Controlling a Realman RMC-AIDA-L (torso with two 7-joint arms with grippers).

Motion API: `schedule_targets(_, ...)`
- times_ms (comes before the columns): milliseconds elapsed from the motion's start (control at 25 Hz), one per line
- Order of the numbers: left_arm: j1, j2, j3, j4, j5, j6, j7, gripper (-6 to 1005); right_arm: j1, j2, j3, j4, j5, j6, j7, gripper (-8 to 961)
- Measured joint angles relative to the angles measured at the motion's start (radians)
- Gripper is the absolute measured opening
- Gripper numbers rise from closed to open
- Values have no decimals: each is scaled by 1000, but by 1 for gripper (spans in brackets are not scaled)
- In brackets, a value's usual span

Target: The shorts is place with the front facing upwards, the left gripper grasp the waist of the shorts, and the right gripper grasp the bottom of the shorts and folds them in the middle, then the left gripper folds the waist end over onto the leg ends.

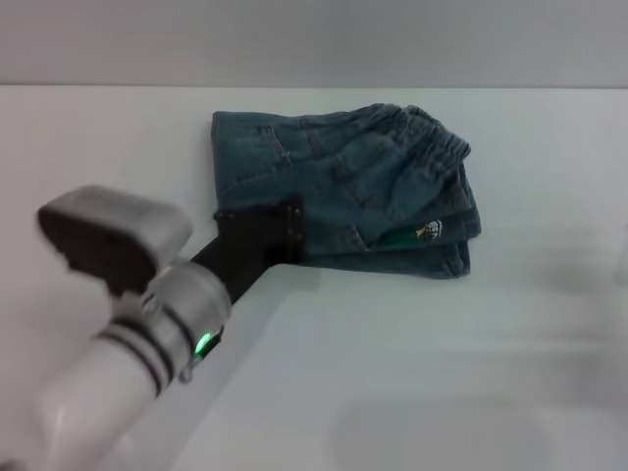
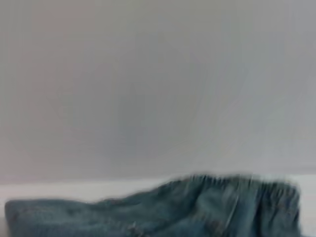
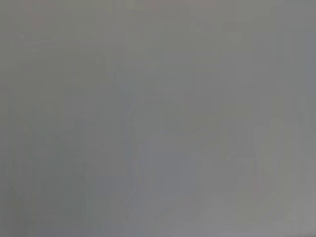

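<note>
Shorts (image 1: 343, 191) upper centre of head view on white table (image 1: 442, 373): blue denim folded into a compact stack, ruffled waist (image 1: 437, 147) at upper right, cartoon print (image 1: 429, 230) on right edge. Left gripper (image 1: 257, 235) at stack's lower-left corner; grip state can't tell. Right gripper out of frame.

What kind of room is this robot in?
Probably a plain test lab, though I can't be sure: a bare white table against a blank grey wall, with only folded denim shorts and the left gripper at their edge.
</note>
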Motion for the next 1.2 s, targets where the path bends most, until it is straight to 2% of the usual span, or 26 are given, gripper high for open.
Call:
schedule_targets(40,0,0,0,0,0,0,0,15,0,0,-1,-2,0,-6,-2,16)
schedule_targets(80,106,-1,18,-12,65,205,25,16,-2,1,-2,-3,0,-20,-9,16)
schedule_targets(200,181,-2,-7,0,96,373,79,16,-12,8,-8,-17,0,-130,-82,16)
schedule_targets(240,208,-2,-40,4,96,417,106,17,-15,10,-12,-23,0,-173,-108,16)
schedule_targets(320,219,-1,-73,16,97,423,115,17,-20,13,-16,-34,0,-245,-138,17)
schedule_targets(360,224,-1,-95,29,99,427,120,52,-22,14,-18,-40,0,-276,-144,17)
schedule_targets(480,212,0,-122,111,104,480,121,156,-26,16,-31,-51,1,-322,-137,17)
schedule_targets(600,193,-1,-119,172,107,536,118,256,-24,16,-39,-58,4,-322,-132,202)
schedule_targets(680,167,-7,-101,239,109,599,114,321,-20,16,-41,-67,6,-319,-123,277)
schedule_targets(1040,145,-7,-81,273,104,622,113,568,-9,18,-48,-91,33,-327,-101,631)
schedule_targets(1120,130,-8,-78,288,104,631,113,618,-6,19,-49,-91,33,-328,-101,631)
schedule_targets(1200,126,-10,-83,294,100,638,112,846,0,19,-50,-93,33,-329,-101,631)
